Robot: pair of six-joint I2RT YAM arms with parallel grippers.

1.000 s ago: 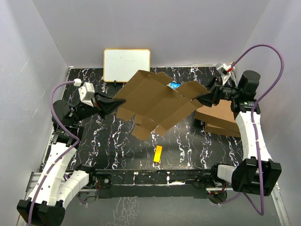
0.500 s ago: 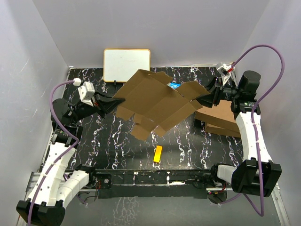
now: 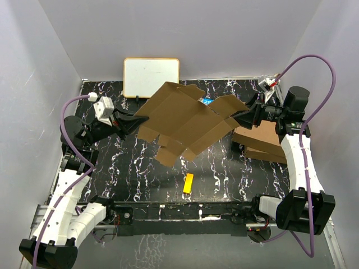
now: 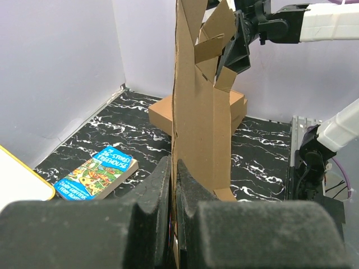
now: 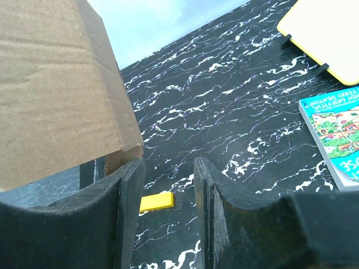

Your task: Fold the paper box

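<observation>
The paper box [image 3: 185,120] is an unfolded brown cardboard sheet with flaps, held in the air above the middle of the table. My left gripper [image 3: 140,119] is shut on its left edge; in the left wrist view the sheet [image 4: 196,112] stands edge-on, pinched between the jaws of that gripper [image 4: 174,168]. My right gripper [image 3: 242,116] is at the sheet's right flap. In the right wrist view the right gripper [image 5: 168,168] is open with nothing between the jaws, and the flap [image 5: 56,84] lies outside the left finger [image 5: 126,190].
Two finished brown boxes [image 3: 263,140] are stacked at the right, under the right arm. A white board [image 3: 151,77] leans on the back wall. A colourful book [image 3: 208,102] lies behind the sheet. A yellow block [image 3: 189,183] lies near the front middle.
The sheet has tilted slightly and its lower flaps have drifted a little to the left. The right wrist has shifted a little. The left arm has hardly moved.
</observation>
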